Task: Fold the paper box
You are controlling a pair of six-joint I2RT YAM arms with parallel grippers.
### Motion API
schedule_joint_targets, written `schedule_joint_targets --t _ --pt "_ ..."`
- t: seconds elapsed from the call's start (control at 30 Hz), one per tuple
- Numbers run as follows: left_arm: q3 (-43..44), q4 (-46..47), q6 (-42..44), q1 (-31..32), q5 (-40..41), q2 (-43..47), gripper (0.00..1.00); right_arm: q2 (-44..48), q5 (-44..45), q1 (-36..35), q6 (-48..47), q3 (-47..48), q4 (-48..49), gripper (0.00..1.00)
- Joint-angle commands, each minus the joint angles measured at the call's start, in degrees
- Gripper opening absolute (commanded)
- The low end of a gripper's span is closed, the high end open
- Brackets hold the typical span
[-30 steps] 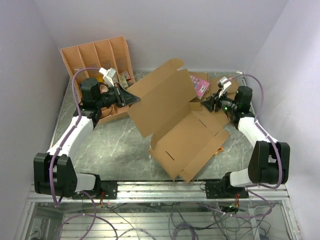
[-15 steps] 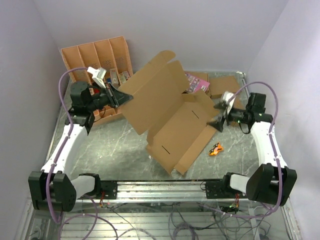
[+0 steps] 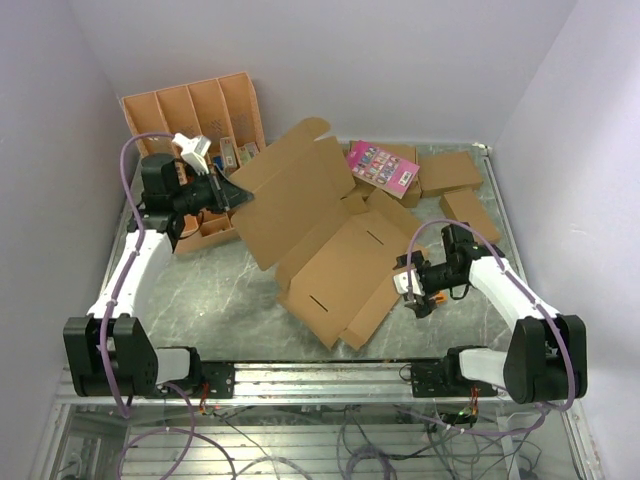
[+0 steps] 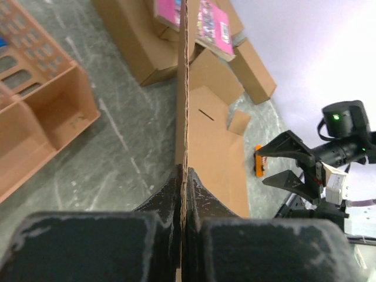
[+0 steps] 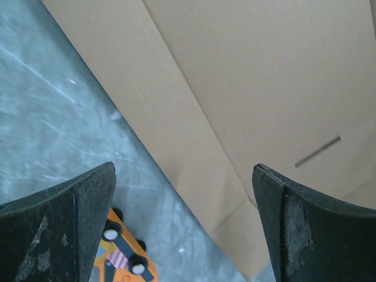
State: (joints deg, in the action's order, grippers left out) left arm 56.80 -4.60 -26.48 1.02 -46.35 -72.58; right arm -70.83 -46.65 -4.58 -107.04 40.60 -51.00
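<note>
Box (image 3: 330, 255) lies mid-table with its far-left panel tilted up, and my left gripper (image 4: 183, 176) pinches that panel's edge. My right gripper (image 5: 185, 170) hangs over its near-right edge, jaws spread wide, an orange toy car (image 5: 123, 258) just beside. A tray (image 3: 190, 110) leans far left.

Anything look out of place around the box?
Yes. A small orange toy car sits on the table right beside the paper box, under the open right gripper; it has no part in folding. The box lies askew, with one panel held up by the left gripper.
</note>
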Motion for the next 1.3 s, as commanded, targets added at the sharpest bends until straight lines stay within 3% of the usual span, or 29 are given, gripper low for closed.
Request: schedule_joint_targets --t 0.0,0.1,0.2,0.33,0.6,0.9,1.17,1.27 --pt "2.96 -6.38 6.59 -2.83 3.19 -0.90 0.07 0.42 5.43 -0.31 1.07 0.77 10.77 0.99" --pt "2.78 -7.34 8.30 -3.03 4.87 -0.86 0.07 -1.55 0.70 2.03 8.15 5.89 9.15 0.95" --pt "1.98 -7.80 9.64 -3.11 5.75 -1.77 0.07 -3.57 -3.96 5.65 -2.25 8.29 0.65 0.95" --pt "1.79 -9.19 11.34 -3.55 5.49 -4.19 0.07 -2.62 -4.29 3.15 -13.14 4.24 -6.60 0.99" --pt "0.48 -6.93 10.24 -4.00 4.02 -5.21 0.07 -0.70 3.61 -8.39 -5.27 -4.12 9.00 0.95" --pt "0.10 -5.02 9.98 -4.05 1.62 -4.62 0.07 -3.73 9.10 -14.94 -0.19 -3.27 14.23 0.61" --pt "-1.75 3.82 2.95 -3.99 -4.80 -3.96 0.07 -5.40 12.55 -20.24 0.56 -0.76 11.59 0.23" --pt "-1.78 5.24 0.35 -3.68 -7.59 -3.26 0.07 -6.74 13.25 -22.01 2.61 1.09 11.68 0.14"
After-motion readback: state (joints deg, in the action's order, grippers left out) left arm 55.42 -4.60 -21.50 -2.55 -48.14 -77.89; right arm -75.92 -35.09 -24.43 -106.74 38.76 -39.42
